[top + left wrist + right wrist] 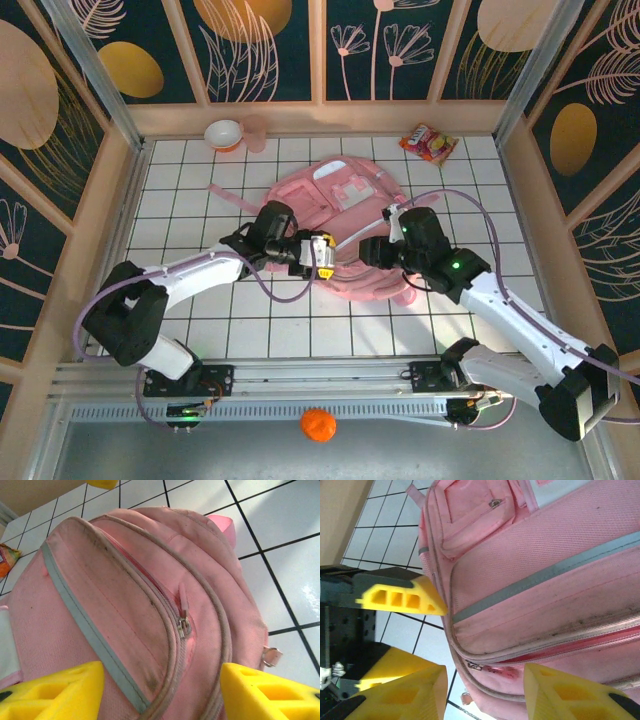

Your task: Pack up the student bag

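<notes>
On table (180,180): one student bag (300,195) | one bowl (223,133) | one cup (255,132) | one snack packet (428,143) | left/right jaws spread

Tiled work cell, walled on three sides, open at 6 o'clock.
White glossy tiled tabletop (180,200), square grid, dark grout; soft even light, faint glare on the tiles in the left wrist view. Wall at 9 o'clock (50,120), wall at 12 o'clock (280,50), wall at 3 o'clock (600,130): dark teal panels with gold discs and pale line-drawn leaves and flowers, set in light wooden framing (330,118). Aluminium post at 11 o'clock (95,70), another at 1 o'clock (545,75). Metal rail (320,385) along the 6 o'clock edge, grey surface (100,450) beyond.
</notes>
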### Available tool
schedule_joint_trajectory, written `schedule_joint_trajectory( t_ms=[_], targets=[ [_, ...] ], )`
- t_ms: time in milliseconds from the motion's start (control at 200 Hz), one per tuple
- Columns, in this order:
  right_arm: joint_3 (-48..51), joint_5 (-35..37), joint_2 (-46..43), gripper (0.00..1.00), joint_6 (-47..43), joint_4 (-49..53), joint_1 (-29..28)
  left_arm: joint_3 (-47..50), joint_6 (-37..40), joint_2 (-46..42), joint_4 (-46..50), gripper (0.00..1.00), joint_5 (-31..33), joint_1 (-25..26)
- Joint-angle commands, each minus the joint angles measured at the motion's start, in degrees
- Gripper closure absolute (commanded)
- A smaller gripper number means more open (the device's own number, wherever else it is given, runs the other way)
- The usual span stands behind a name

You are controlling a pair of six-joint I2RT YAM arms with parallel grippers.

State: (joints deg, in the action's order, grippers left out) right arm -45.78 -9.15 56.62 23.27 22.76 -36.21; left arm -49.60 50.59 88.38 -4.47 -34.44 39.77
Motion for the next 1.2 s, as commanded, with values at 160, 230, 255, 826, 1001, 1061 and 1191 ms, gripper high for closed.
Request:
schedule_joint_trajectory(
  t_ms=[160, 230, 255, 826, 1001, 1061, 1191],
  targets=[
    [2.08, 0.12, -2.56, 0.56, 0.48, -0.19, 0.51, 0.96, -4.87, 2.06, -10.78, 0.79, 4.51, 0.66],
    [2.51, 1.35, -2.57, 0.56, 0.16, 0.64, -0.01, 0.18, -6.10, 1.13, -8.80, 0.99, 1.21, 0.66],
    [2.89, 1.84, -2.46, 0.56, -0.02, 0.78, -0.32, -0.03, -6.65, 0.80, -8.19, 1.00, -0.16, 0.66],
    [3.84, 1.91, 6.25, 0.53, -6.98, -4.58, -3.77, -5.05, -14.64, 1.70, -3.56, 1.00, -7.80, -0.17],
    [3.09, 3.75, 9.14, 0.55, -7.90, -6.95, -3.96, -5.70, -14.63, 1.75, -2.72, 1.00, -9.50, -0.24],
    [2.46, 5.16, 10.74, 0.66, -8.13, -7.46, -4.16, -5.74, -14.98, 1.55, -2.78, 1.00, -10.03, -0.16],
    [1.49, 8.66, 11.43, 0.94, -8.50, -6.18, -4.22, -5.01, -14.47, 1.09, -2.59, 1.00, -8.20, -0.48]
  ],
)
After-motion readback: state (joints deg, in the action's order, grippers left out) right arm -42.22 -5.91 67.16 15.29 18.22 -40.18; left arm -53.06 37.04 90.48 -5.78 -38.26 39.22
